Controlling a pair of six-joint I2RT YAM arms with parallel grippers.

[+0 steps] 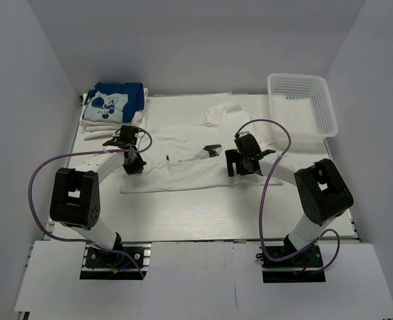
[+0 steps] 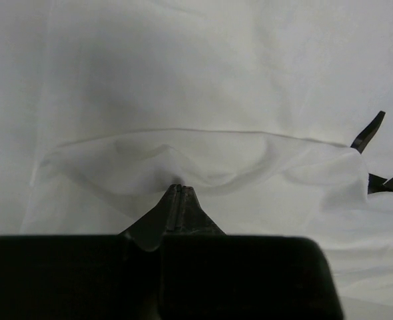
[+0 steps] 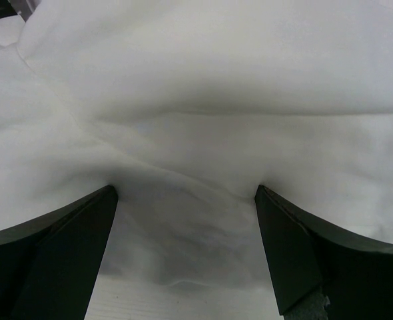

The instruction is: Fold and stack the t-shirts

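Observation:
A white t-shirt point(image 1: 183, 175) lies spread and partly crumpled across the middle of the table, with a bunched part at the back point(image 1: 220, 115). My left gripper point(image 1: 135, 165) is at the shirt's left end. In the left wrist view its jaws point(image 2: 178, 189) are shut on a raised fold of the white t-shirt point(image 2: 203, 160). My right gripper point(image 1: 242, 167) is at the shirt's right end. Its fingers point(image 3: 83, 227) stand wide open, pressed down on the white t-shirt point(image 3: 196, 133), and cloth lies between them. A folded blue t-shirt with a white print point(image 1: 116, 100) tops a stack of folded white ones point(image 1: 106, 125) at the back left.
A white mesh basket point(image 1: 320, 107) stands at the back right. White walls close in the table on the left, back and right. Purple cables loop from both arms over the table's front half point(image 1: 183, 213).

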